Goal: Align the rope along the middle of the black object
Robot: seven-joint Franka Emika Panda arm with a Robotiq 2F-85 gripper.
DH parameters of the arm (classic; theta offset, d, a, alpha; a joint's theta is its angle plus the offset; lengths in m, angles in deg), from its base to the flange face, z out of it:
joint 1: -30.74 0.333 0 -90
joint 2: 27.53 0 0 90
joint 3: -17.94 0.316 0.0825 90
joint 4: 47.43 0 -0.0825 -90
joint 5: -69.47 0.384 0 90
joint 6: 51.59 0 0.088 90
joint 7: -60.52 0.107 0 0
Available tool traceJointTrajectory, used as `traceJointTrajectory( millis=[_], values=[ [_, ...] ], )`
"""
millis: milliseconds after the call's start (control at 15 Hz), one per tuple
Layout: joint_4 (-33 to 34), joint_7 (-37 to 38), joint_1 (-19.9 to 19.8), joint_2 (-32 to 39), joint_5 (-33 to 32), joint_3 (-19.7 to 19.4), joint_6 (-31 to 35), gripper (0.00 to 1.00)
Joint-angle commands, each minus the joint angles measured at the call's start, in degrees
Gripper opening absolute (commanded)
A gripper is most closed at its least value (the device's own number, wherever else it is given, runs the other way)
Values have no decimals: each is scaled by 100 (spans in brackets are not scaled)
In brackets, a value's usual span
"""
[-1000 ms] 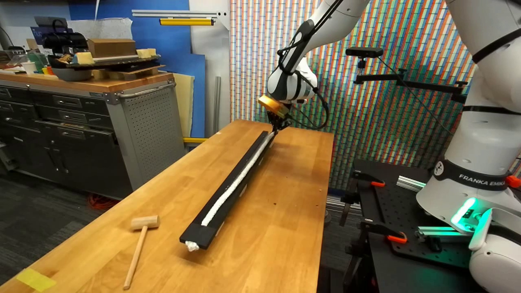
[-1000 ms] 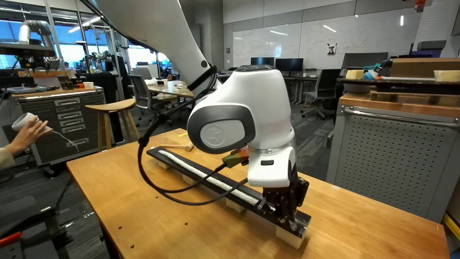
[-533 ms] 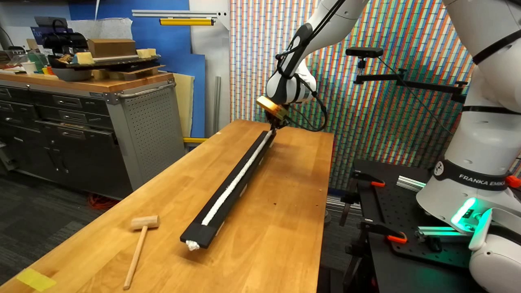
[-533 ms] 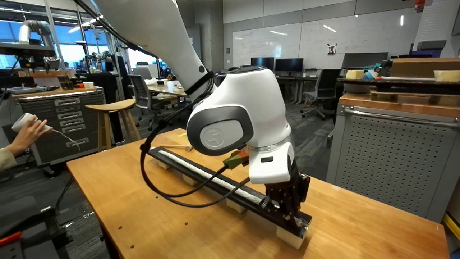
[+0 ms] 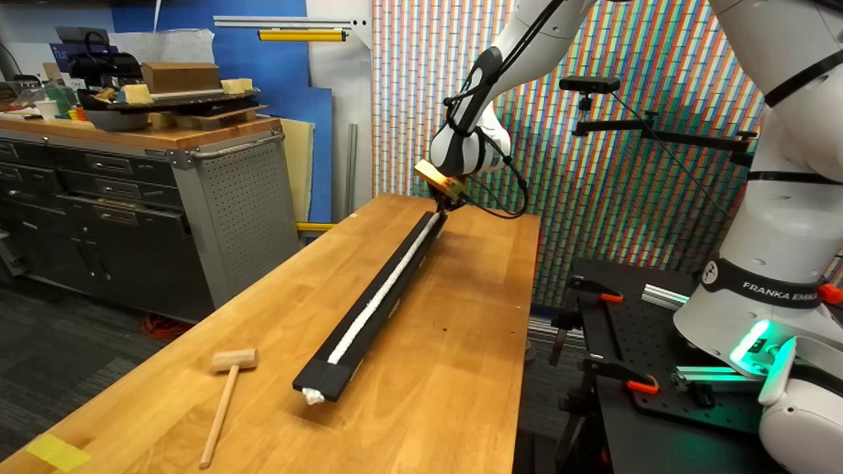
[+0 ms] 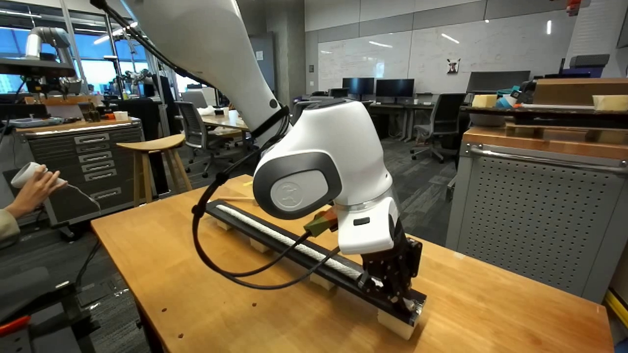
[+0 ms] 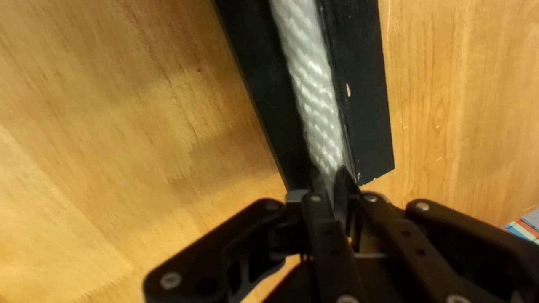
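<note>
The black object (image 5: 324,378) is a long narrow bar lying lengthwise on the table. The white rope (image 5: 378,301) runs nearly straight along its top, close to the middle; it also shows in the other exterior picture (image 6: 255,224). At the mallet end the rope passes under a black cover, and a frayed white tip (image 5: 313,396) sticks out. My gripper (image 6: 400,300) is at the opposite end, low over the bar. In the wrist view my fingers (image 7: 332,181) are shut on the rope, which lies in a groove (image 7: 337,105) between black sides. The rope's gripped end is hidden.
A wooden mallet (image 5: 235,360) lies beside the bar's near end. Pale blocks (image 6: 395,323) hold the bar off the wooden table (image 5: 461,368). Yellow tape (image 5: 58,452) is on the table corner. A cable loop (image 6: 260,284) hangs from my arm over the bar. A person's hand (image 6: 37,189) shows at the side.
The rope was slightly wavy and is now straighter. The bar has slid slightly toward the gripper end. The arm has shifted and tilted a little; the gripper still holds the rope.
</note>
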Motion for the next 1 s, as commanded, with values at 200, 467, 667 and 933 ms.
traceJointTrajectory(
  millis=[200, 467, 667, 933],
  values=[
    [130, 97, 235, 326, -123, -266, 428, 3],
    [155, 107, 379, 417, -111, -372, 543, 3],
    [147, 104, 495, 472, -101, -474, 607, 27],
    [114, 58, 530, 463, -35, -504, 804, 59]
  ],
)
